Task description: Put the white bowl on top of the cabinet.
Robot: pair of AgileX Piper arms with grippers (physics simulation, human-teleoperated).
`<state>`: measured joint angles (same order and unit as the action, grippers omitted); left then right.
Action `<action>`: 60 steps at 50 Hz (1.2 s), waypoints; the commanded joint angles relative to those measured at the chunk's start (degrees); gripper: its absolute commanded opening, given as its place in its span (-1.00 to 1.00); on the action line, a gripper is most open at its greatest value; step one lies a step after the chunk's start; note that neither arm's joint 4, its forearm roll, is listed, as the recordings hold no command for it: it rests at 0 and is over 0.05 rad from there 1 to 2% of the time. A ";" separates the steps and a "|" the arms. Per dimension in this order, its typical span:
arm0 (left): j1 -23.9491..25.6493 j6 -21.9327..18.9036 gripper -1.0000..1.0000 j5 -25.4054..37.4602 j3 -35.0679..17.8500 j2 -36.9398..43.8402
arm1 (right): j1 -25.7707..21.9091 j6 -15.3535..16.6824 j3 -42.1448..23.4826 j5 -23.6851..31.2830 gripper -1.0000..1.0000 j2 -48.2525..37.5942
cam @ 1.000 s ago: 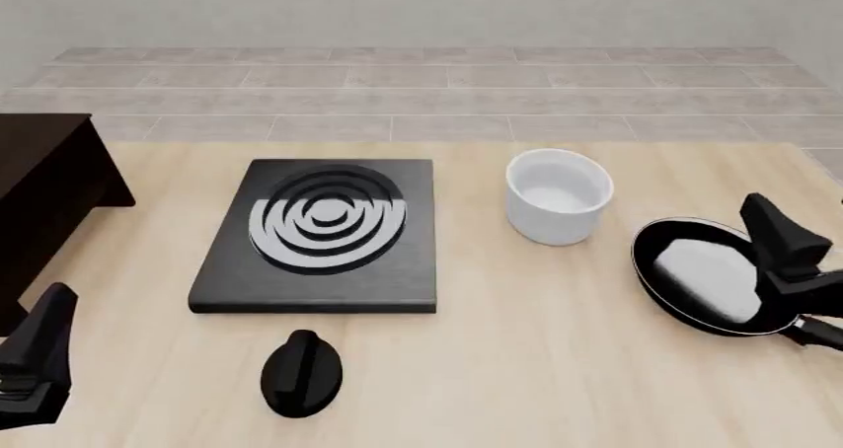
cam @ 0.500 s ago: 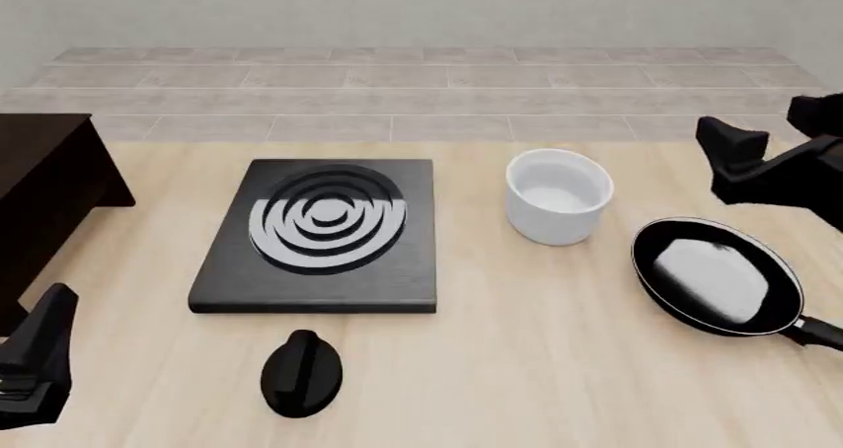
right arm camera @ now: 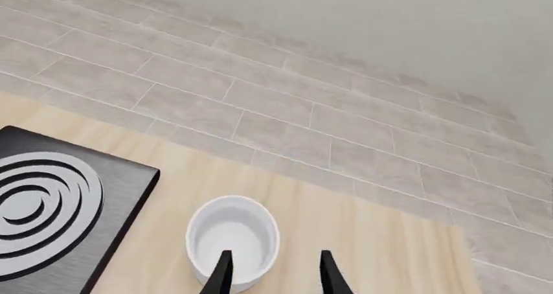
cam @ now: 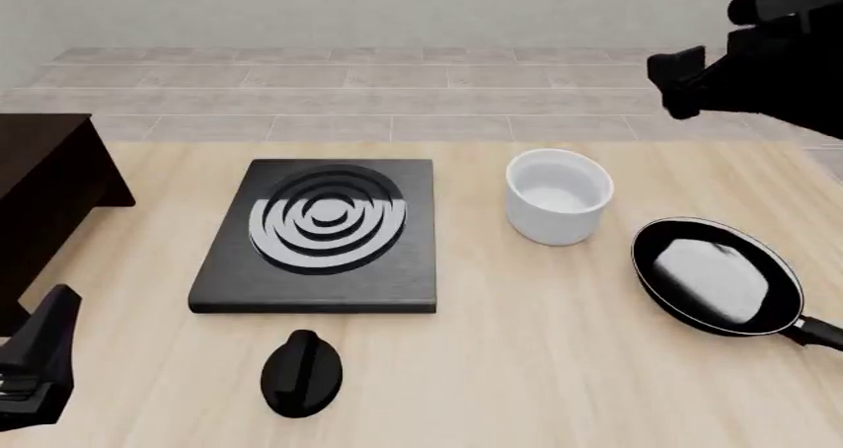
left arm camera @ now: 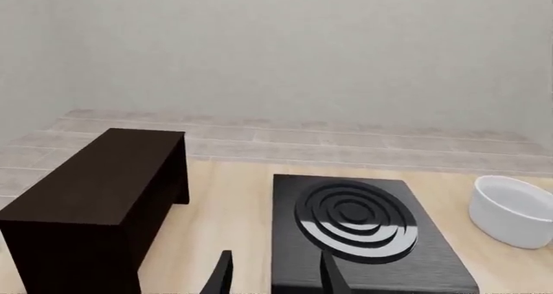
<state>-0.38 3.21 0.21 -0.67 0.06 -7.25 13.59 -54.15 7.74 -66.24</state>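
White bowl: the white bowl (cam: 559,209) stands upright and empty on the table (cam: 527,369), right of the table's middle and toward the far edge; nothing touches it. It also shows in the left wrist view (left arm camera: 513,210) and the right wrist view (right arm camera: 233,241).
Cabinet: the cabinet (cam: 39,201) stands at the table's left edge, partly cut off in the front view. Its flat top (left arm camera: 100,180) is bare in the left wrist view. It is well apart from the bowl, with the stove between them.
Stove: the black stove plate (cam: 323,236) with grey rings lies flat left of the table's middle, just beside the bowl but apart from it.
Frying pan: the black frying pan (cam: 718,277) sits near the right edge, nearer than the bowl, its handle running off toward the near right corner.
Knob: a black knob (cam: 302,370) lies close to the near edge, in front of the stove.
Right gripper: the right gripper (right arm camera: 274,274) is raised above the far right corner. Its fingers are spread apart and hold nothing; in the right wrist view the bowl lies below and between the fingertips, not touched.
Left gripper: the left gripper (left arm camera: 274,278) hangs low by the near left corner, fingers parted and empty, pointing toward the stove.
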 commanded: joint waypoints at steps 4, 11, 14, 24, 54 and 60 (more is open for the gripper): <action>0.16 0.31 1.00 0.21 0.21 0.12 | -1.18 2.50 -8.55 3.89 1.00 -9.09; 0.12 0.23 1.00 0.29 0.20 0.28 | -0.97 1.75 -9.98 4.43 1.00 -11.97; 0.18 0.23 1.00 0.21 0.30 0.39 | -1.06 1.24 -10.12 4.52 1.00 -12.62; 0.09 0.02 1.00 -0.24 0.31 1.13 | -0.66 -1.45 -11.32 4.09 1.00 -15.83; 0.32 -1.83 1.00 -6.43 0.62 9.49 | 1.36 -5.12 -9.60 -1.28 1.00 -22.63; 0.37 -2.19 1.00 -8.65 0.64 12.48 | 2.00 -5.05 -10.28 -2.04 1.00 -24.79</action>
<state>-0.07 1.62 -5.86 -0.07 9.02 -6.08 9.07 -63.97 6.95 -88.19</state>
